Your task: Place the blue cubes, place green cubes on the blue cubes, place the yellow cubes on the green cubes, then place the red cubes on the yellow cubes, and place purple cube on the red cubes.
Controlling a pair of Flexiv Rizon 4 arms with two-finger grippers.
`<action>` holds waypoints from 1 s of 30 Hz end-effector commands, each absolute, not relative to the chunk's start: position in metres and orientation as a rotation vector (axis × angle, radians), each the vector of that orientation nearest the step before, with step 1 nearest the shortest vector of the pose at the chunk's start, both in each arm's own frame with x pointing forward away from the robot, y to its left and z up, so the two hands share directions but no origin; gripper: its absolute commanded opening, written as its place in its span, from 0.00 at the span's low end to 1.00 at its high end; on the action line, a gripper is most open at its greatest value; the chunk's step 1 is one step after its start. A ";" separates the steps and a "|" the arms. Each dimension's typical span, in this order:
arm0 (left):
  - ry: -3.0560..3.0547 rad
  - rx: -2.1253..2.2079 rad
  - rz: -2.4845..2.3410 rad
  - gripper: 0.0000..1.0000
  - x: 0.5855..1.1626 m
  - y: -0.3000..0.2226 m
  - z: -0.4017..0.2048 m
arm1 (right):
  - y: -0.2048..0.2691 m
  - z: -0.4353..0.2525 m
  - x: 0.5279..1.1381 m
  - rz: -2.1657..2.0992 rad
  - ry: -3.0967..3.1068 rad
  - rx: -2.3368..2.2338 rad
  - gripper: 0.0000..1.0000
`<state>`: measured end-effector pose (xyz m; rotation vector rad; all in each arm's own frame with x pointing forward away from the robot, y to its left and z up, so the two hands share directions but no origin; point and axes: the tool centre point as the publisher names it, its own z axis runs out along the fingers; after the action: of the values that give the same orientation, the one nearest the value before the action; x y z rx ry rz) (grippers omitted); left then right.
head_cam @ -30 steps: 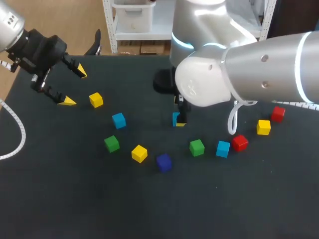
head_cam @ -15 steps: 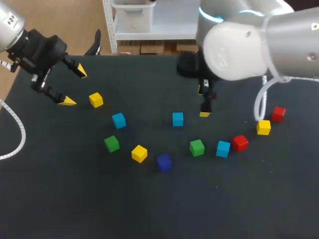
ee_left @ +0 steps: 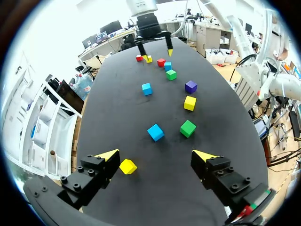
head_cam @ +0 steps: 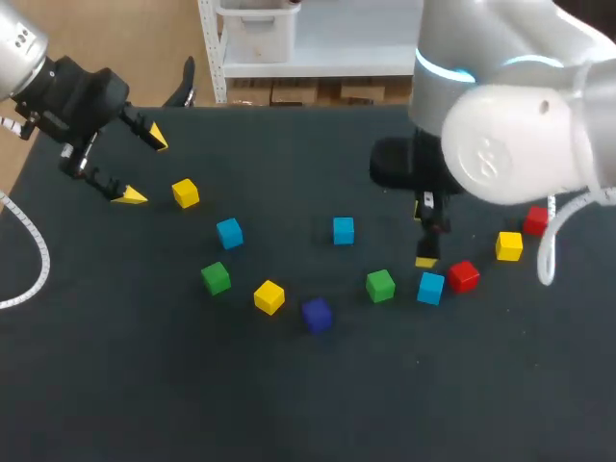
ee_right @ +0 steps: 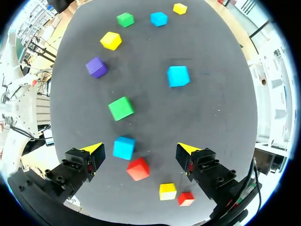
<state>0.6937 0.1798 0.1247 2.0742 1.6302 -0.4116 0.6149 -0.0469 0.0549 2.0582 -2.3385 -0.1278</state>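
Right pincer (ee_right: 139, 149) hangs open over a blue cube (ee_right: 124, 147) at the green cube's (head_cam: 380, 285) three o'clock, likely to grasp it. Left pincer (head_cam: 135, 168), open, sits clear at the counter's (head_cam: 289, 404) ten o'clock.

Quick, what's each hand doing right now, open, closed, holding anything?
Left hand: open, holding nothing.
Right hand: open, holding nothing.
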 end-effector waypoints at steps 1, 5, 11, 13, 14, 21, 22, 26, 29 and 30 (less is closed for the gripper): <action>1.629 2.074 -0.410 1.00 0.693 0.180 0.125 | -0.051 0.052 0.596 -0.071 -2.375 2.093 1.00; 1.629 2.074 -0.410 1.00 0.693 0.180 0.125 | -0.056 0.045 0.585 -0.105 -2.383 2.062 1.00; 1.629 2.074 -0.410 1.00 0.693 0.180 0.125 | -0.058 0.034 0.577 -0.109 -2.390 2.032 1.00; 1.629 2.074 -0.410 1.00 0.693 0.180 0.125 | -0.057 0.031 0.577 -0.112 -2.389 2.031 1.00; 1.629 2.074 -0.410 1.00 0.693 0.180 0.125 | -0.056 0.029 0.578 -0.105 -2.384 2.036 1.00; 1.629 2.074 -0.410 1.00 0.693 0.180 0.125 | -0.058 0.015 0.575 -0.074 -2.380 1.991 1.00; 1.629 2.074 -0.410 1.00 0.693 0.180 0.125 | -0.059 0.013 0.574 -0.063 -2.382 1.982 1.00; 1.629 2.074 -0.410 1.00 0.693 0.180 0.125 | -0.062 0.006 0.573 -0.065 -2.377 1.974 1.00; 1.629 2.074 -0.410 1.00 0.693 0.180 0.125 | -0.063 0.003 0.574 -0.058 -2.382 1.960 1.00; 1.629 2.074 -0.410 1.00 0.693 0.180 0.125 | -0.064 0.003 0.574 -0.054 -2.386 1.952 1.00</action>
<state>0.6937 0.1798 0.1247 2.0742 1.6301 -0.4116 0.5723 -0.0645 0.0053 1.9572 -2.3835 -0.0582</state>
